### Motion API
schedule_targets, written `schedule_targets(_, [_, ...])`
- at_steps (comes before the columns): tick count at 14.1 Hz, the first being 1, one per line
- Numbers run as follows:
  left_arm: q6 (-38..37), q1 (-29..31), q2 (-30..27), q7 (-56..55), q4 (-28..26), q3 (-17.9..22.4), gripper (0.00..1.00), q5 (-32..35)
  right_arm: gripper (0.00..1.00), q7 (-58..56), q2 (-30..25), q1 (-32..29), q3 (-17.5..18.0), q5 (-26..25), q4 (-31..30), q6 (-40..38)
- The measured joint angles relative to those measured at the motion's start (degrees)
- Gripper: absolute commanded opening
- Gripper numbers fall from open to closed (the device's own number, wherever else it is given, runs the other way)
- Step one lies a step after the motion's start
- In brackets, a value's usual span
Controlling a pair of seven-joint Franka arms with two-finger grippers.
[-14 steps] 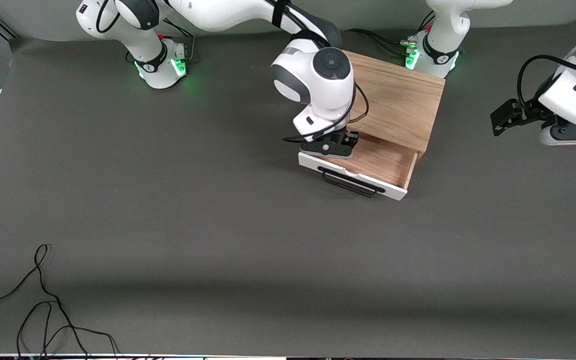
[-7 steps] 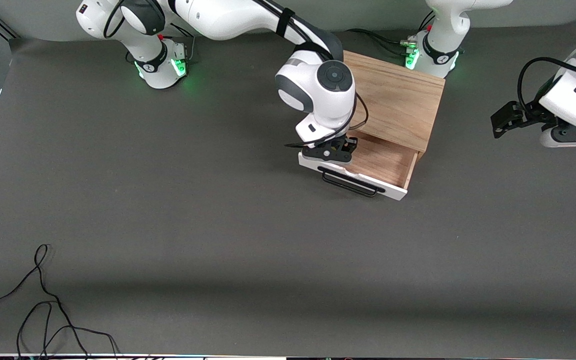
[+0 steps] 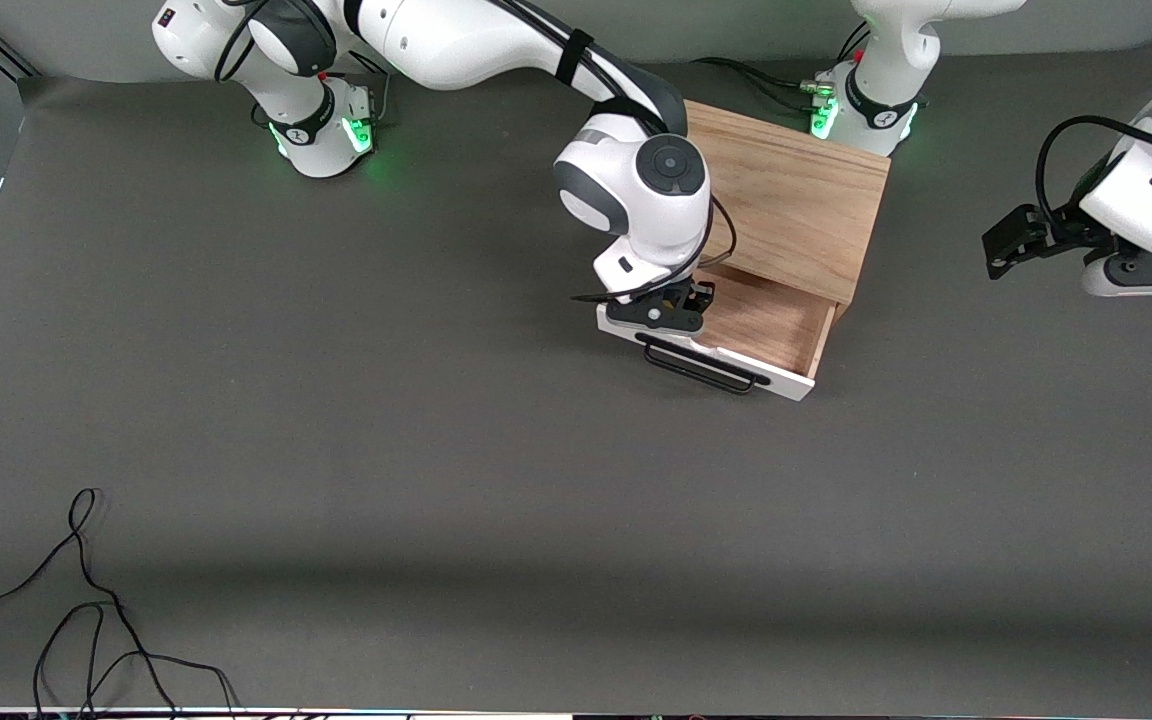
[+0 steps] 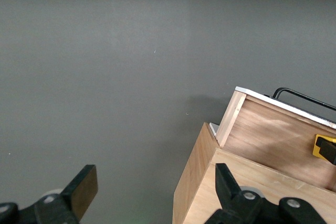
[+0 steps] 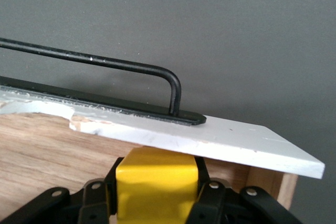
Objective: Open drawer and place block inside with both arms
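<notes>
Fingers (image 5: pixel 207 203) of the right gripper (image 5: pixel 156 205) clamp the block (image 5: pixel 156 187), now lower inside the drawer (image 3: pixel 771 335), hidden from the front view; the left gripper (image 4: pixel 152 187) waits, spread.

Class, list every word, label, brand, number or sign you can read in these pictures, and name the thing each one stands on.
None can be read.
Right arm: a small dark label near its base, too small to read.
Both arm bases: small dark marks on their collars, not legible.
Drawer, block, cabinet: no text on them.
</notes>
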Motion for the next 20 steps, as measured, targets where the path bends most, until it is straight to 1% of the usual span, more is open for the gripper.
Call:
schedule_targets(1, [0.00, 0.04, 0.07, 0.00, 0.00, 0.09, 1.00, 0.00, 0.11, 0.01, 0.26, 0.00, 0.00, 0.00, 0.00, 0.16])
schedule_targets(2, [0.00, 0.06, 0.11, 0.00, 0.01, 0.23, 1.00, 0.00, 0.45, 0.01, 0.52, 0.00, 0.00, 0.00, 0.00, 0.30])
schedule_targets(3, [0.03, 0.07, 0.15, 0.02, 0.01, 0.38, 1.00, 0.01, 0.99, 0.02, 0.72, 0.00, 0.00, 0.00, 0.00, 0.35])
schedule_targets(8, [-0.13, 0.07, 0.21, 0.04, 0.02, 0.53, 1.00, 0.02, 1.00, 2.34, 0.76, 0.00, 0.00, 0.00, 0.29, 0.77])
schedule_targets(14, [-0.17, 0.10, 0.24, 0.04, 0.03, 0.60, 1.00, 0.05, 1.00, 2.63, -0.19, -0.01, -0.39, 0.00, 2.75, 0.32])
schedule_targets(20, [-0.16, 0.10, 0.26, 0.04, 0.10, 0.61, 1.00, 0.19, 1.00, 2.63, -8.41, -1.56, -1.56, 0.00, 3.63, -4.76])
